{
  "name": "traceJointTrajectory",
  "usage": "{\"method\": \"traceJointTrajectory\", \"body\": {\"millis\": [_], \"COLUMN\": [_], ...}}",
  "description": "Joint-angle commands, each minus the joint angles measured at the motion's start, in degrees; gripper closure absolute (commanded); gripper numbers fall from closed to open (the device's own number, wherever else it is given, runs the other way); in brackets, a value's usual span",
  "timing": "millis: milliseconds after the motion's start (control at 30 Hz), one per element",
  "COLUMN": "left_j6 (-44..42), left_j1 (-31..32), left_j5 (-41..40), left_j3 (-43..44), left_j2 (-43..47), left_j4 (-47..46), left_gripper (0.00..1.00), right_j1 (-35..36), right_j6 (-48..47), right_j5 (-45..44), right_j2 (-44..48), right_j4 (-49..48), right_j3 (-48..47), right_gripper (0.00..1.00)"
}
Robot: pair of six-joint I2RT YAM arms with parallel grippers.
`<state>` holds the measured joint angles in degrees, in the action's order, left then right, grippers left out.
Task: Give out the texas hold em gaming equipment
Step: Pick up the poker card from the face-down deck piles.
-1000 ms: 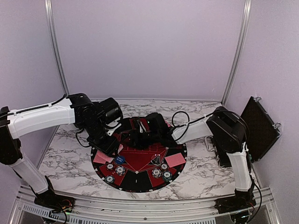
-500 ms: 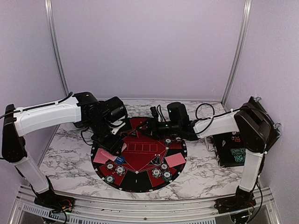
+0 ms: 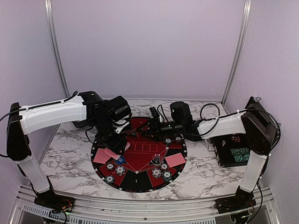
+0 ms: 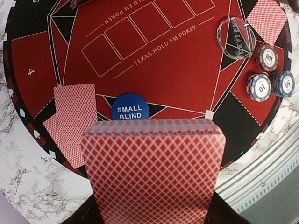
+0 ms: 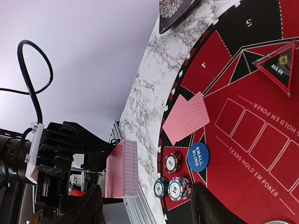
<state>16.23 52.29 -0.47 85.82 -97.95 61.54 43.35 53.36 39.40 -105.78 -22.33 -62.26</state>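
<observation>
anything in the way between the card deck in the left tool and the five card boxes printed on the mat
Nothing tall. The stack of red-backed playing cards hangs above the round black-and-red mat; only the flat round blue small-blind disc lies between it and the bare printed card boxes.

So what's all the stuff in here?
mat: one, black and red, on the table
card deck: one, red backs, in the left gripper
dealt cards: few, red backs, mat's left and right
chips: several, striped, near the mat's edge
small blind disc: one, blue, beside left cards
clear disc: one, see-through, on the mat
triangle marker: one, red-black, on the mat
case: one, black, right of the mat
left gripper: one, black, shut on the card deck
right gripper: one, black, open over the mat
</observation>
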Motion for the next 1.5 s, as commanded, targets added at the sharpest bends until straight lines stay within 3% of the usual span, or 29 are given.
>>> {"method": "traceJointTrajectory", "body": {"millis": [0, 867, 1467], "left_j6": [-1.25, -1.71, -1.14], "left_j1": [0.14, 0.13, 0.16], "left_j5": [0.21, 0.21, 0.21], "left_j3": [2.24, 3.17, 2.87], "left_j2": [-0.53, -0.47, 0.86], "left_j4": [0.25, 0.34, 0.51], "left_gripper": [0.47, 0.47, 0.47], "right_j1": [2.48, 7.4, 6.09], "right_j6": [0.0, 1.78, 2.12], "right_j5": [3.39, 8.12, 6.38], "right_j2": [-1.75, -10.95, -11.76], "right_j4": [-0.78, -2.77, -2.54], "right_j3": [-3.81, -11.02, -9.14], "right_gripper": [0.37, 0.34, 0.5]}}
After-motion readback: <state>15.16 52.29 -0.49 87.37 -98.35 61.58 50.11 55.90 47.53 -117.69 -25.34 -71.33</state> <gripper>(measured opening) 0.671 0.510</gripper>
